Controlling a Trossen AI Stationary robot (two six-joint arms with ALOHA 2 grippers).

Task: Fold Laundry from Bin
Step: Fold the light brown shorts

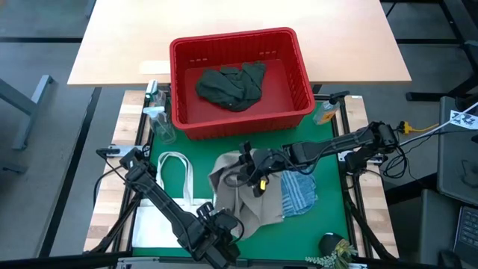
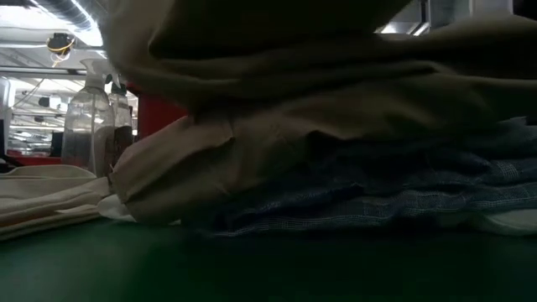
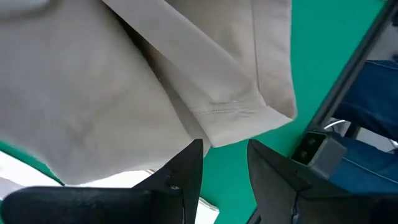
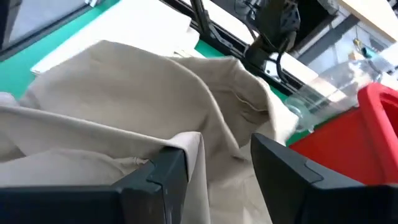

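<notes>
While the dark green garment lies in the red bin at the far side, the fold in hand is on the beige garment, spread on the green surface and partly over the blue striped piece.

Right end effector sits over the beige cloth's far part, fingers spread with a ridge of fabric rising between them; looks like a release, not a grip.

Left end effector is at the near hem corner, fingers apart, nothing pinched; the hem lies just ahead of the tips.

Step, I'd judge: mid-fold of the beige piece. Next move calls for pinching one layer of hem only, or the fold bunches.

Spray bottles stand left of the bin, white tote bag near left. No brand, label or writing readable.
</notes>
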